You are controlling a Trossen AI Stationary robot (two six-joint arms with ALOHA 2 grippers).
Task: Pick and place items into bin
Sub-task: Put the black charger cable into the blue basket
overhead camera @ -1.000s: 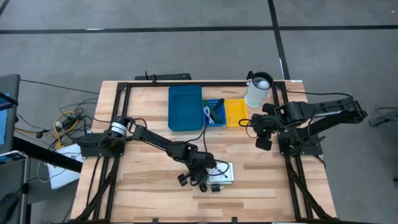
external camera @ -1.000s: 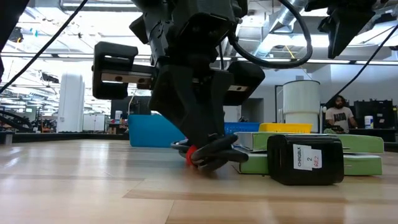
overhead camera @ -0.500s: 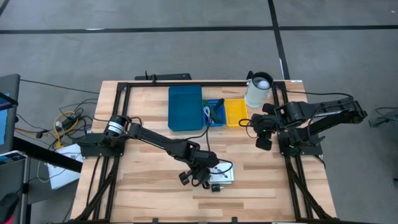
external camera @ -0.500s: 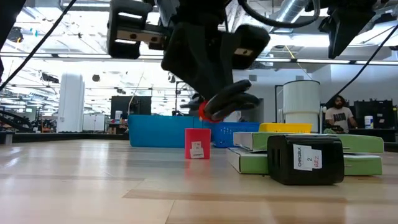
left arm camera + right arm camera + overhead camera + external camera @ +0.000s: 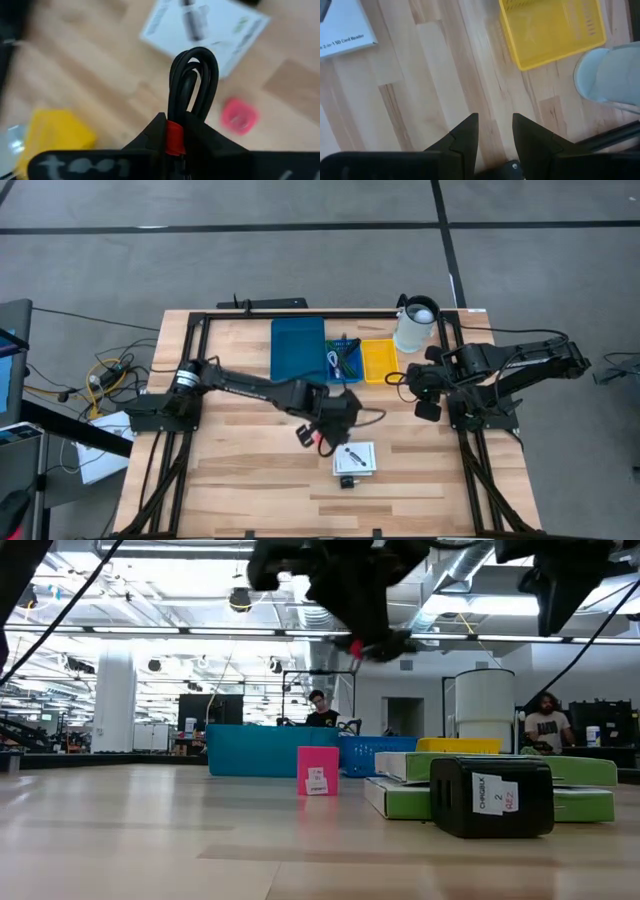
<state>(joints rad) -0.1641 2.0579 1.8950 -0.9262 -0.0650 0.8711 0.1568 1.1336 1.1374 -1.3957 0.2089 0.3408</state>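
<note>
Now the left end effector (image 5: 312,438) hangs raised above the counter (image 5: 240,470), clamped on a coiled black cable with a red band (image 5: 192,90). Below and beyond it, the small pink block (image 5: 239,116) stands beside the white printed card (image 5: 205,27). The right end effector (image 5: 493,131) waits part-open, holding nothing, near the yellow bin (image 5: 555,27).

Left arm: reaches from the table's left edge across to mid-table, stretched low and long. Left gripper (image 5: 318,436): raised clear of the tabletop, fingers (image 5: 150,137) pinched tight on a looped black cable (image 5: 194,80) with a red band, the loop standing out past the fingertips.

Right arm: folded at the table's right side, elbow out to the right, wrist turned inward. Right gripper (image 5: 424,402): hangs above bare wood, pointing down, its two fingers (image 5: 465,137) parted with a narrow gap, nothing between them.
</note>
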